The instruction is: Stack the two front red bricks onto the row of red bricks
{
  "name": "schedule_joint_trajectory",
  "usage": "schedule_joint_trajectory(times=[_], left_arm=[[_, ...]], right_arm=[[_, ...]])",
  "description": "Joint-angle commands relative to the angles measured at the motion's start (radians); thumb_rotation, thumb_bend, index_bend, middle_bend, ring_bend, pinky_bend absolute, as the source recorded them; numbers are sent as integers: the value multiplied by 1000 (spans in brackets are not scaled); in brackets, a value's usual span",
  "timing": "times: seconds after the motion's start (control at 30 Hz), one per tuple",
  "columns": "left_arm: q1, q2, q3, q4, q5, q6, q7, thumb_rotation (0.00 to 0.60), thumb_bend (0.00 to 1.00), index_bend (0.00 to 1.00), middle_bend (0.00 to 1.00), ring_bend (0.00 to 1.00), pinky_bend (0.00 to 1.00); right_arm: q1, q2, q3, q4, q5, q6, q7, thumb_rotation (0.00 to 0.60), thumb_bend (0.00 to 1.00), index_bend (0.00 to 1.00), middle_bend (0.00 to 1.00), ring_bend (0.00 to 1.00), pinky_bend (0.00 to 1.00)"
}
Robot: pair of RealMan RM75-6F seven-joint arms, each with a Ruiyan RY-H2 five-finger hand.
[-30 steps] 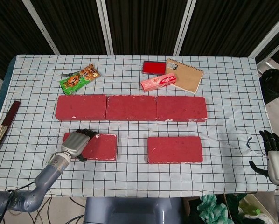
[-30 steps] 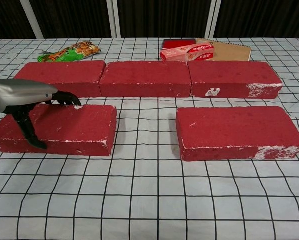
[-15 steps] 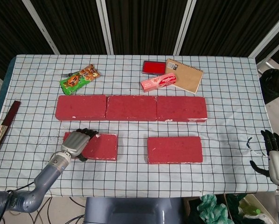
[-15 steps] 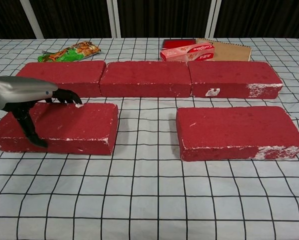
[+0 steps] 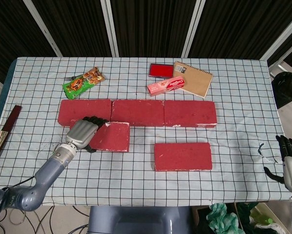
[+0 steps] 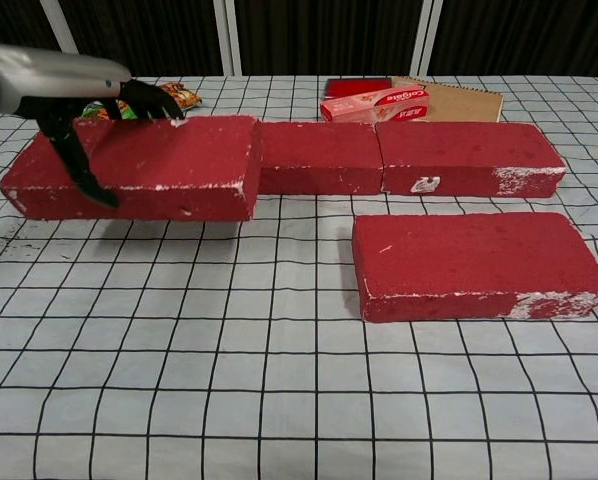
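My left hand (image 5: 82,132) (image 6: 74,95) grips the front left red brick (image 5: 112,137) (image 6: 144,165) by its left end and holds it lifted off the table, just in front of the back row of red bricks (image 5: 137,112) (image 6: 409,155). The lifted brick hides the row's left brick in the chest view. The other front red brick (image 5: 182,156) (image 6: 476,264) lies flat on the table at the right. My right hand (image 5: 291,165) hangs off the table's right front corner, fingers apart, holding nothing.
Behind the row lie a green snack packet (image 5: 82,82), a pink box (image 5: 166,86) (image 6: 375,102), a red pad (image 5: 161,70) and a brown notebook (image 5: 193,79). A dark flat bar (image 5: 4,134) sits at the table's left edge. The checked cloth (image 5: 136,175) covers the table.
My left hand has lifted the left front brick off the cloth and carried it back and a little right, toward the row. The right hand has barely moved.
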Motion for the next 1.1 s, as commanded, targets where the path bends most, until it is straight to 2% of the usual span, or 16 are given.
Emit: schedule_joint_trajectory(times=[0.03,0.27,0.53,0.7,0.83,1.0,1.1], left_arm=[[-56,0,-36,66,-73,-70,-9,600,154,225,244,121,210],[-173,-40,-55,231,-215,-187,15,600,154,231,245,120,209],[-259,-107,-46,414,-332,-283,7,600,154,232,245,121,207],[-300,-149,-20,523,-359,-339,5,600,155,232,244,120,204],[-320,-174,-25,588,-358,-370,-35,600,154,238,243,117,199],[-335,-187,0,628,-337,-412,-49,600,154,238,241,108,192],[-339,-196,-4,643,-324,-420,-73,600,154,239,241,108,191]], right_arm=[[2,-2,3,7,12,-10,2,600,155,40,35,13,140],[4,-4,16,27,46,-23,4,600,155,40,35,13,140],[7,-11,26,44,83,-39,-7,600,155,40,35,13,139],[8,-16,32,49,99,-42,-21,600,155,40,35,13,140],[12,-21,36,57,118,-54,-32,600,156,39,35,13,140],[15,-25,39,61,125,-58,-39,600,156,39,35,13,140],[16,-27,40,61,127,-57,-43,600,156,39,35,13,140]])
